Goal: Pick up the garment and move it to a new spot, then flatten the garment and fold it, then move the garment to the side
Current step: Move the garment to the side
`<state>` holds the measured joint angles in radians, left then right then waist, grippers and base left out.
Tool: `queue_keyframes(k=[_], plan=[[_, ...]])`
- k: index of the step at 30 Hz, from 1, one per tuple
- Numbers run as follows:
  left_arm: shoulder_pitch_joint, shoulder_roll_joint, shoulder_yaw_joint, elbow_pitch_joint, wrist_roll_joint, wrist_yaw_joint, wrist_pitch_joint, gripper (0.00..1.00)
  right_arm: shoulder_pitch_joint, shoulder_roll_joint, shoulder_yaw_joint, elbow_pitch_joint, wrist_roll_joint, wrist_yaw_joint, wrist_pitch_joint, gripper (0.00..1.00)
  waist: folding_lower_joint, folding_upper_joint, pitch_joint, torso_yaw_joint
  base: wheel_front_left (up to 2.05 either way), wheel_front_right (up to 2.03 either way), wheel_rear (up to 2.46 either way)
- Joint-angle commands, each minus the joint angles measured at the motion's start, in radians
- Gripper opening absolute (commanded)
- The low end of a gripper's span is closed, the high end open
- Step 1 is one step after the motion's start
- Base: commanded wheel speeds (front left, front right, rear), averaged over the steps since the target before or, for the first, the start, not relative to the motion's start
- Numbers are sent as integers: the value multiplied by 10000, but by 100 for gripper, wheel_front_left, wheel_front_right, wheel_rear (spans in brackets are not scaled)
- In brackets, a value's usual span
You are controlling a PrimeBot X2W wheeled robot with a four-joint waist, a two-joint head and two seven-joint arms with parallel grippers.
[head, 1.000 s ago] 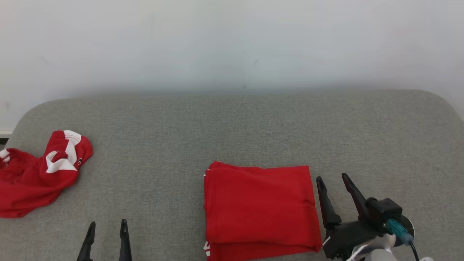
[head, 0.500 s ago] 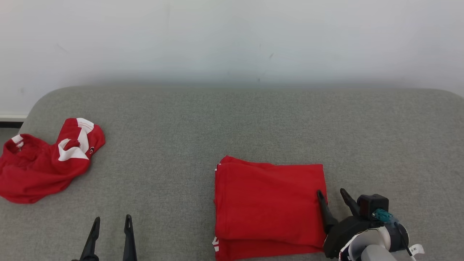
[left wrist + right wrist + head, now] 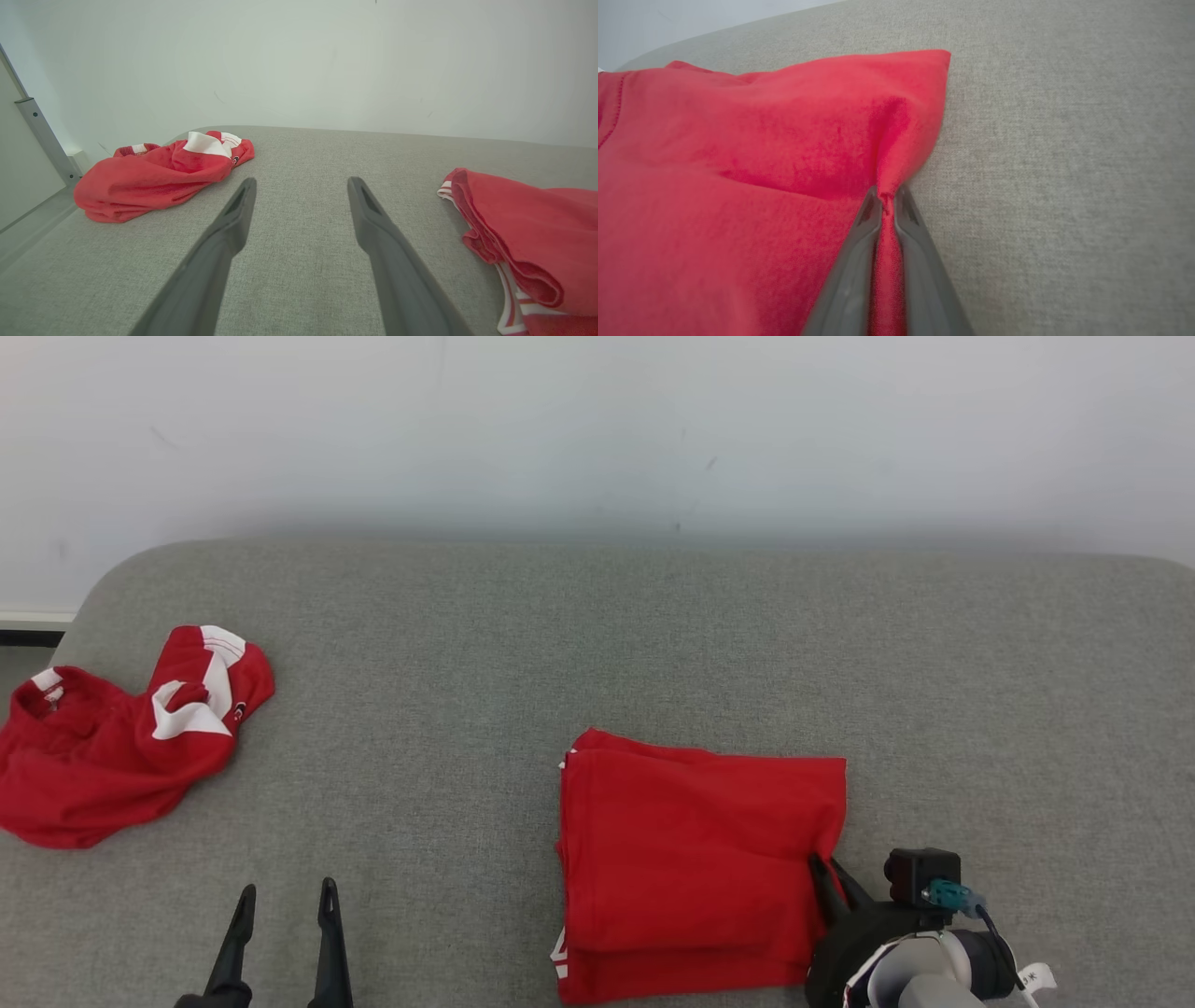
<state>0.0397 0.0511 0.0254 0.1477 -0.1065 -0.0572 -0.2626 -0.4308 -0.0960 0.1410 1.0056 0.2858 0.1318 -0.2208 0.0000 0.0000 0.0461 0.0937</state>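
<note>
**One pinch on the right edge, the whole fold to my left**

My right pincer (image 3: 885,195) is narrow, its two dark fingers nipped on a ridge of cloth at the right-hand edge of the folded red cloth garment (image 3: 691,859). The right wrist view shows the fabric bunched up between the tips, so I judge this a real hold and not a mere touch.

The garment lies flat on the grey fabric-covered desk (image 3: 560,644), near the front and a little right of centre. From the pinch, nearly all of it spreads away to my left. Bare desk opens to my right. Folded, it is close to square, so I cannot name a long axis with confidence.

My left pincer (image 3: 285,894) stands wide and holds nothing. It hangs well apart from the fold, off its left edge, so my right arm is plainly the nearer one. A crumpled red-and-white garment (image 3: 103,756) sits at the far left of the desk, well clear.

I judge the folding done and the move to the side in hand. Dragged rightward by one edge, the layers may slide apart.
</note>
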Motion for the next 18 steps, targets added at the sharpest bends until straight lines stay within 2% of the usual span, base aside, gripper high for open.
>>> queue_keyframes(k=[1, 9, 18], plan=[[-102, -13, 26, 15, -30, 6, -30, 100, -31, 37, 96, 125, 60, -26, -10, 0, 0, 0, 21, -29, 0, 0, 0], [-290, -13, 70, -64, -69, -37, -30, 100, -1221, -567, 686, 197, 265, -26, -216, 0, 0, 0, 429, -167, 0, 0, 0], [-863, -13, 41, -415, -39, -188, -30, 100, -3316, -1823, 1211, 231, 412, -28, -155, 0, 0, 0, 1725, -553, 0, 0, 0]])
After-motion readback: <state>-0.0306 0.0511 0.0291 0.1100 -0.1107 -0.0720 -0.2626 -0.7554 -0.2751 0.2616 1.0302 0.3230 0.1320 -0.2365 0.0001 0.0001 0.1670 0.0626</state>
